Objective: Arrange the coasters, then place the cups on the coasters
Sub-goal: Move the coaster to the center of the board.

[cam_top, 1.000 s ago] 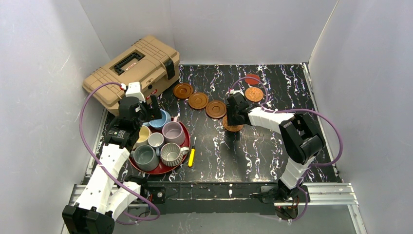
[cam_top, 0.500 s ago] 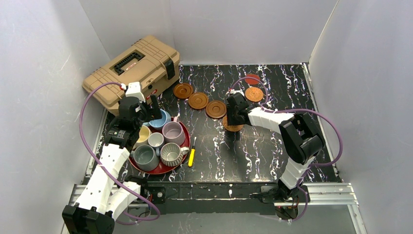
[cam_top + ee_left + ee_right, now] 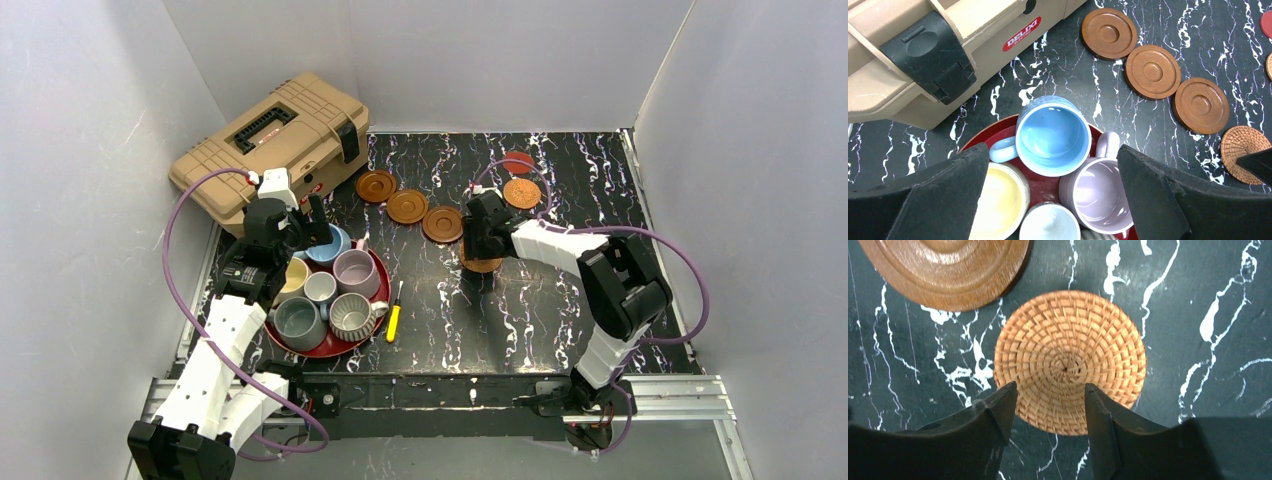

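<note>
Three dark brown coasters (image 3: 376,185) (image 3: 407,207) (image 3: 443,224) lie in a diagonal row. A woven coaster (image 3: 1068,360) lies flat just beyond them, and my right gripper (image 3: 1050,387) hovers open over its near edge, gripping nothing. Another woven coaster (image 3: 521,193) and a small red one (image 3: 517,161) lie farther back. Several cups stand crowded on a red tray (image 3: 330,345): light blue (image 3: 1053,134), mauve (image 3: 1100,195), cream-yellow (image 3: 995,200), small pale grey (image 3: 1050,222), grey-green (image 3: 299,322) and ribbed (image 3: 352,314). My left gripper (image 3: 1053,150) hangs wide open above the blue and mauve cups.
A tan toolbox (image 3: 270,135) sits at the back left, close behind the tray. A yellow-handled screwdriver (image 3: 394,320) lies just right of the tray. White walls close in the black marbled table (image 3: 560,320) on three sides.
The right arm has shifted slightly over the woven coaster and its jaws stand a little wider. The left arm and the cups have not moved.
</note>
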You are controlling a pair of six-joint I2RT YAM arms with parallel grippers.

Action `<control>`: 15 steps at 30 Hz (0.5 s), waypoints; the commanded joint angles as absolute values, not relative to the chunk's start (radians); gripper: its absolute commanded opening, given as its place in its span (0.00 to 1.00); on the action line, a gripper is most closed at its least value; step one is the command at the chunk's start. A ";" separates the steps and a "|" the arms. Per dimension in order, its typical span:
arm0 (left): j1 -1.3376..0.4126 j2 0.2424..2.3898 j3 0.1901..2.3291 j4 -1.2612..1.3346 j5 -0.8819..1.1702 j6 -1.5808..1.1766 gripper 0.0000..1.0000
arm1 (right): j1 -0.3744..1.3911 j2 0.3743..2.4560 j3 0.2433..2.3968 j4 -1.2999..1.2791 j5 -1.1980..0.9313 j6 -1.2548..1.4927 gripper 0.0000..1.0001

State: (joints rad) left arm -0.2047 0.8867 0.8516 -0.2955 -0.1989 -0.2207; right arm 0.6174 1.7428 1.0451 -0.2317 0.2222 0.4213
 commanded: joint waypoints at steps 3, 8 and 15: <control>-0.199 0.867 0.873 -0.304 -0.207 -0.218 0.99 | 0.622 1.606 1.119 -0.361 0.286 0.396 0.65; -0.199 0.860 0.872 -0.306 -0.207 -0.219 0.99 | 0.612 1.561 1.187 -0.429 0.357 0.332 0.72; -0.199 0.850 0.869 -0.305 -0.203 -0.221 0.99 | 0.505 1.601 1.284 -0.456 0.337 0.241 0.76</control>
